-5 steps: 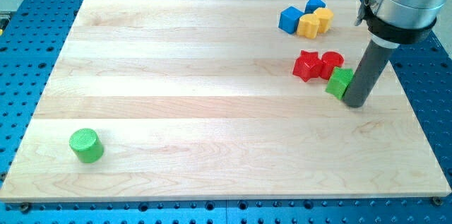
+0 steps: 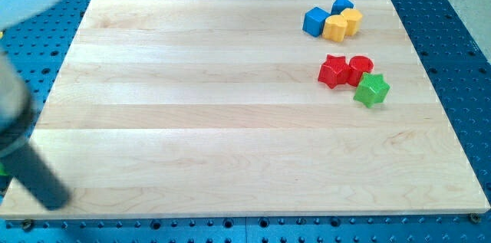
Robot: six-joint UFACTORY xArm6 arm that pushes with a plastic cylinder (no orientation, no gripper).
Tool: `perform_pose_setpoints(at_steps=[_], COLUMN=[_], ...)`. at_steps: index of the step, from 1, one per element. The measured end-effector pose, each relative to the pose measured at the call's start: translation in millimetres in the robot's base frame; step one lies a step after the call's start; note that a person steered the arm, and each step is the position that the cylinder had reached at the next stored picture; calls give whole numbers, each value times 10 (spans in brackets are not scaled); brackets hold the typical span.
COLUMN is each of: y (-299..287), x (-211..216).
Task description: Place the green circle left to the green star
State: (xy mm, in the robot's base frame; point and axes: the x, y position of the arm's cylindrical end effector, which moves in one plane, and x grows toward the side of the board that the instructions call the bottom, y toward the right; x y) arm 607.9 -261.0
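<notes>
Green circle is nowhere plainly in view; it may be hidden behind my blurred rod, far off to the view's left of the green star (image 2: 371, 90) and lower. My tip (image 2: 52, 199) sits there near the board's (image 2: 230, 136) bottom-left corner; being a bare rod it has nothing to open or close, and I cannot tell whether it touches any block. I judge the approach to be in hand; next comes a long push toward the green star's left side. The red star (image 2: 334, 71) and red circle (image 2: 360, 66), just up-left of the green star, crowd that spot.
</notes>
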Motion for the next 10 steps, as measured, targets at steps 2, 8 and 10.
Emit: perform_pose_setpoints(at_steps=[2,8,10], y=[-332,368,364], x=[-36,-19,-194])
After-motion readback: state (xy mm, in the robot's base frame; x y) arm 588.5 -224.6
